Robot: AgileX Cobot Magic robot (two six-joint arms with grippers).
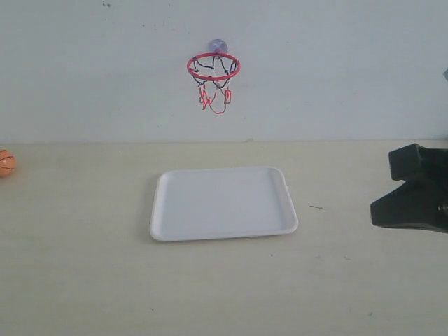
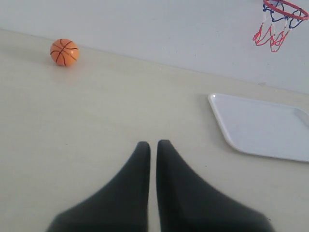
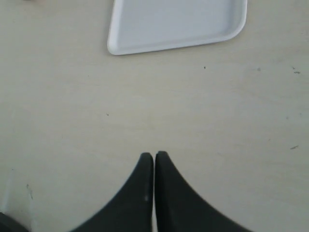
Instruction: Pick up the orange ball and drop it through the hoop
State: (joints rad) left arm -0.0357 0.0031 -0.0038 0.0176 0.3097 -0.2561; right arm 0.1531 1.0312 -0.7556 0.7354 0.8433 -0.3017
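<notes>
One orange ball sits on the counter at the far left edge of the exterior view, close to the foot of the pale wall and half cut off by the frame. Being round, it has no long axis to speak of; in the left wrist view its thin black seams curve across the side facing the camera and cross near the middle of that face. It touches nothing but the counter. Well to its right, near the middle of the counter, lies a white tray, flat, with its long side running left to right in the exterior view. Above the tray's far edge the hoop is fixed to the wall by a clear suction cup; its red ring lies level with the opening facing up, and the black-and-red net hangs straight down from it, well clear of the tray. The left claw hangs above bare counter, pointed between ball and tray, its two dark fingers pressed together with only a thin slit showing. The right claw is likewise closed on nothing, aimed at the tray's near edge from the right side.
</notes>
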